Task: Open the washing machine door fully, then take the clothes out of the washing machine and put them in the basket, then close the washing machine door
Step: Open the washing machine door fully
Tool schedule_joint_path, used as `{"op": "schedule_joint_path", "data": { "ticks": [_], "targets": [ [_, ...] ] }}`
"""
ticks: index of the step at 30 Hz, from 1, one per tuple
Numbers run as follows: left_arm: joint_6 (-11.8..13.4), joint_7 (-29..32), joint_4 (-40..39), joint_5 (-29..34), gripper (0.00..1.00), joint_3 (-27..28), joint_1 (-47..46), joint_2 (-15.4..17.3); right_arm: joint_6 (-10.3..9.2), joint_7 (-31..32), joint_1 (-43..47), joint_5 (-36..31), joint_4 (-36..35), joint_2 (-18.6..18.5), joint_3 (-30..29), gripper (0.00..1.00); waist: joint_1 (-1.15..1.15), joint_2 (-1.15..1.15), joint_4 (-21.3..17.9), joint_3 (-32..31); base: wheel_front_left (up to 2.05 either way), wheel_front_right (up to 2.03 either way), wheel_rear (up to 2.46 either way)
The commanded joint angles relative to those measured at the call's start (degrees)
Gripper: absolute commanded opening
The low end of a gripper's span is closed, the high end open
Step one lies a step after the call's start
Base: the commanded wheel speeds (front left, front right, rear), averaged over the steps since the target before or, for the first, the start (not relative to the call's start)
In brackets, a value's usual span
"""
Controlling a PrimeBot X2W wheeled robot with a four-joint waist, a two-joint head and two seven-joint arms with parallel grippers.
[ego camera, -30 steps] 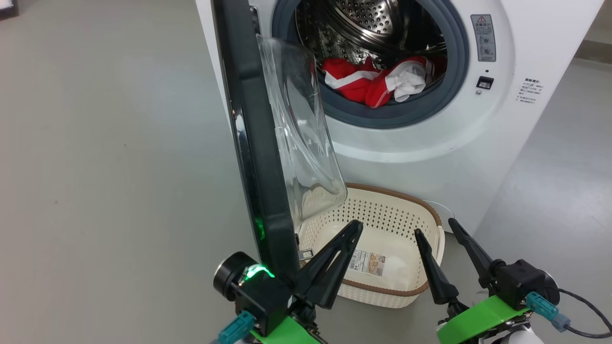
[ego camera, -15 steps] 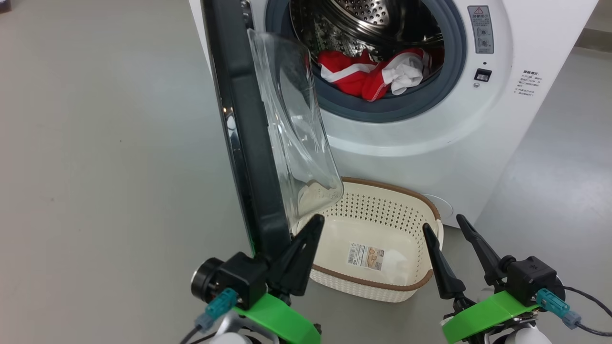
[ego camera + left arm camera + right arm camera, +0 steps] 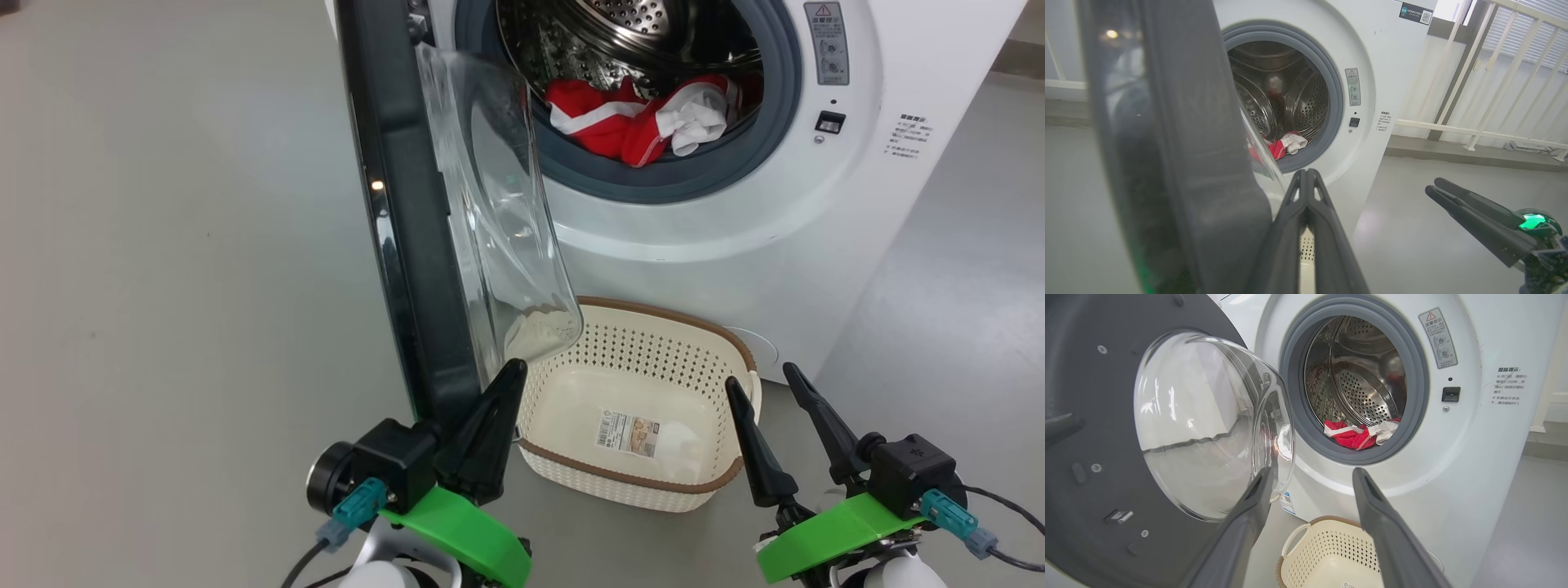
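The white washing machine stands ahead with its door swung out edge-on toward me, glass bowl facing right. Red and white clothes lie at the front of the steel drum. The cream basket sits on the floor below the opening, with just a label on its bottom. My left gripper is shut with nothing in it, its tip just right of the door's lower rim. My right gripper is open beside the basket's right end. The clothes show beyond its fingertips.
Bare grey floor spreads left of the door and right of the machine. A white railing stands behind on the right. The door's dark inner face takes up the left of the right wrist view, and my right gripper shows in the left wrist view.
My left gripper has drawn back to the left, from over the basket to the door's lower rim. The door stands slightly further left. The head camera shifted a little; the right gripper barely moved.
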Motion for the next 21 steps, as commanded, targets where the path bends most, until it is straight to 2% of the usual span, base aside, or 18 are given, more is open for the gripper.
{"op": "schedule_joint_path", "data": {
  "ticks": [1, 8, 21],
  "targets": [
    [0.9, 0.1, -1.0, -0.4, 0.00, 3.0, -1.5, 1.5, 0.26, -0.4, -2.4, 0.5, -1.2, 0.1, 1.2, 1.00, 0.00, 0.00, 0.2, 0.1, 0.00, 0.00, 0.00],
    [3.3, 0.4, -2.5, 0.1, 0.00, 3.8, -0.6, 2.4, 0.26, -0.4, -2.5, 0.6, -1.0, 0.1, 1.4, 1.00, 0.00, 0.00, 2.1, 0.7, 0.00, 0.00, 0.00],
    [6.2, 1.6, -5.9, -0.4, 0.00, 5.3, 2.3, 4.1, 0.26, -0.4, -2.6, 1.0, -0.5, 0.1, 2.1, 1.00, 0.00, 0.00, 5.6, 1.1, 0.00, 0.00, 0.00]
  ]
}}
